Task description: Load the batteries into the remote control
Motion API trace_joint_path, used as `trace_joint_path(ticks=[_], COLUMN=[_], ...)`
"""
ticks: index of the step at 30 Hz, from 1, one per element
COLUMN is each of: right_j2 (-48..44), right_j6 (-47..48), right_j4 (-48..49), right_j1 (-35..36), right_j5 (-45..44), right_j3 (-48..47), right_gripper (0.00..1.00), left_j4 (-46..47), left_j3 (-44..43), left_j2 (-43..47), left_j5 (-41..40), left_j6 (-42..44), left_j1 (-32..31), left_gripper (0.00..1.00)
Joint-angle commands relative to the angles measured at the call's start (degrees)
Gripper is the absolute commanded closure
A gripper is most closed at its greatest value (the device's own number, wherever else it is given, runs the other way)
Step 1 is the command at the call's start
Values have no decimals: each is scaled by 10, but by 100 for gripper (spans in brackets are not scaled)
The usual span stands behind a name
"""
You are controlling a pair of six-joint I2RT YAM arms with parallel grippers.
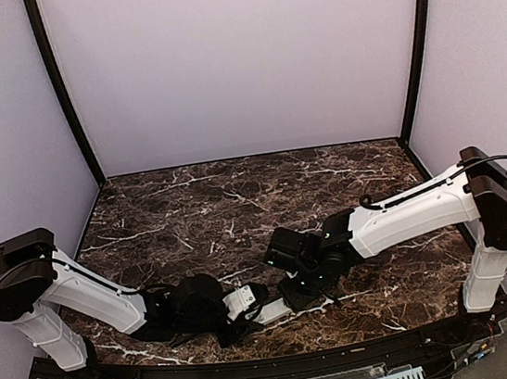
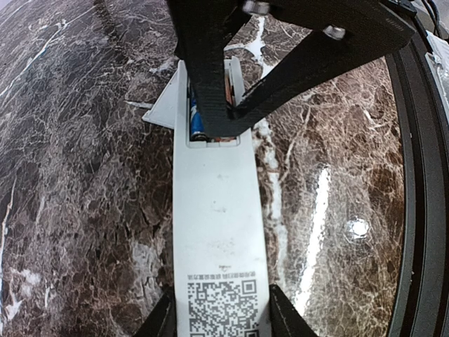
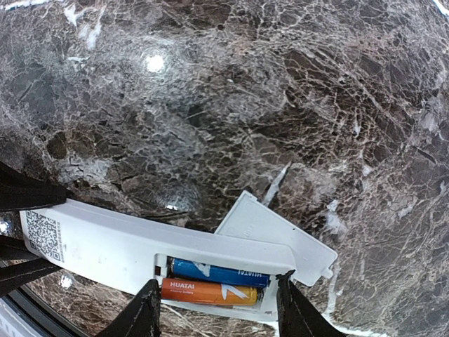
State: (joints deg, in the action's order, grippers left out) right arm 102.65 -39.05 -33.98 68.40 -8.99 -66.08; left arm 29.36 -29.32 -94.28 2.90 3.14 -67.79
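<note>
The white remote control (image 3: pixel 105 246) lies back-up on the marble, its battery recess open. The blue battery (image 3: pixel 217 272) and the orange-red battery (image 3: pixel 207 291) lie side by side inside the recess. My left gripper (image 2: pixel 221 303) is shut on the remote's (image 2: pixel 217 217) end with the dark square sticker. My right gripper (image 3: pixel 217 284) is open, its fingers standing at either end of the recess, over the batteries. In the top view the remote (image 1: pixel 274 312) lies between the left gripper (image 1: pixel 240 301) and the right gripper (image 1: pixel 297 290). The blue battery (image 2: pixel 195 121) shows partly under the right fingers (image 2: pixel 210 70).
The detached white battery cover (image 3: pixel 280 235) lies flat on the marble against the remote's far side; it also shows in the left wrist view (image 2: pixel 161 105). The table's black front rail (image 2: pixel 421 210) runs close by. Lilac walls enclose the table.
</note>
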Motion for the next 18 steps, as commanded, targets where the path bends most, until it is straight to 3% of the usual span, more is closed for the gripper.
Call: trace_joint_path(ticks=[1, 18], right_j2=[27, 83], right_j6=[6, 31], right_j4=[-40, -87], right_j1=[-1, 22], right_j5=[-46, -83], right_j3=[18, -21], right_gripper=[47, 47], left_j4=[-50, -45], left_j3=[0, 4], left_j2=[15, 17], left_j5=[13, 12], left_j6=[9, 12], left_j1=[-3, -3], left_gripper=[100, 100])
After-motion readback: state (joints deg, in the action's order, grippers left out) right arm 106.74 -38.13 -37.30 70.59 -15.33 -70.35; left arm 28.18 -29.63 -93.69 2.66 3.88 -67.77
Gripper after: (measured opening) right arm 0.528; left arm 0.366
